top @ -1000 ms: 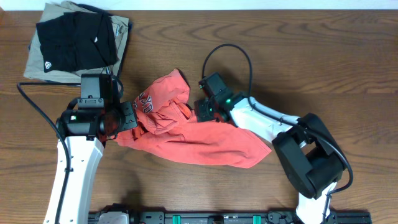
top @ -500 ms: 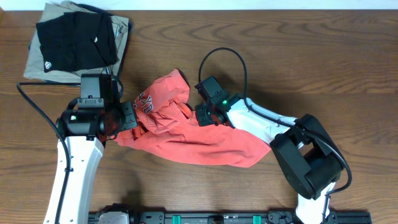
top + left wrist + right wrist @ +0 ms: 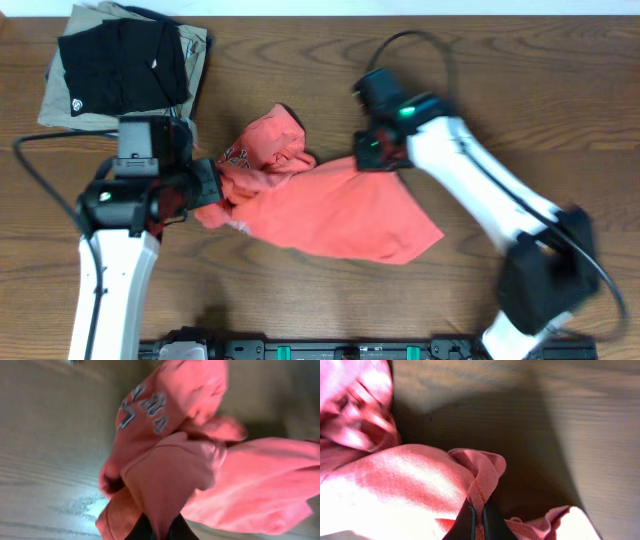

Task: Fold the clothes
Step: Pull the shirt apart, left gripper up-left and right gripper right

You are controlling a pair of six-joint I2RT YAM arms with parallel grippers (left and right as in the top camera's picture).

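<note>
My left end effector [image 3: 203, 188] and right end effector [image 3: 377, 160] each pinch the shirt [image 3: 330, 215], crumpled on the table [image 3: 500, 80]. I'm spreading it; next, I judge, it needs pulling taut and laying flat.

Blurred right arm [image 3: 480, 185]; right fingers [image 3: 462, 530] half-buried in T-shirt [image 3: 395, 485] cloth.

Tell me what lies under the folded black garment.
A folded khaki garment lies under the black garment; its edges show at the left, top and right. Its middle is covered, and whether anything else sits between them cannot be seen.
</note>
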